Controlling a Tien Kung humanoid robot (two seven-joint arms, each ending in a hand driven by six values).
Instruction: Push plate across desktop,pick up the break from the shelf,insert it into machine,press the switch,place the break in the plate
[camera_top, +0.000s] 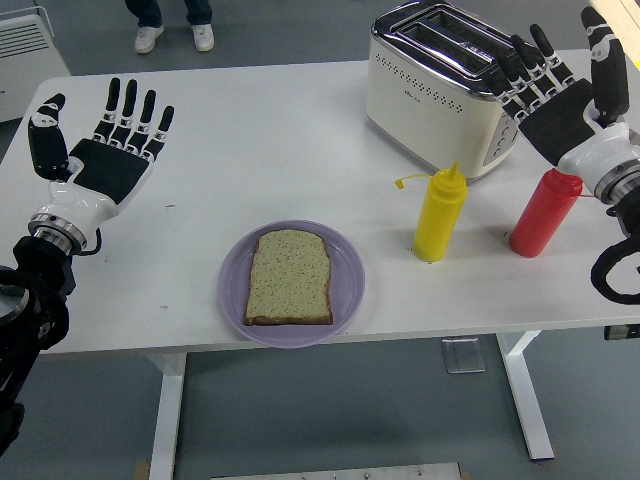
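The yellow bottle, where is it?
The yellow bottle stands right of the purple plate, beside the red bottle, in front of the toaster.

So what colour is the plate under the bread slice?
Light purple plate, clearest in the head view.

Each hand, left hand and right hand, has black segmented fingers, a black palm, a white wrist shell, a silver cuff and a black arm.

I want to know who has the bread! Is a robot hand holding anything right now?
No. The left hand and right hand are both open and empty. The bread lies on the purple plate.
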